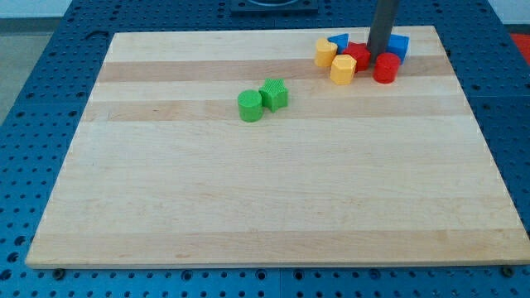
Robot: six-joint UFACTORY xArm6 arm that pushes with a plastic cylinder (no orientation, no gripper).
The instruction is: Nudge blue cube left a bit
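Camera view: no fingers, only my tip (380,55) amid cluster, probably just left of blue cube (399,45). Better: circle right, push gently left.

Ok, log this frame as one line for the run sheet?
task: nudge blue cube left | my tip: in top-right cluster, just left of blue cube | adjacent: red blocks | green pair: side by side, mid-board

Single raised view, angled down.
Looking across the whole pale wooden board (265,190) from its near edge, moderately close.
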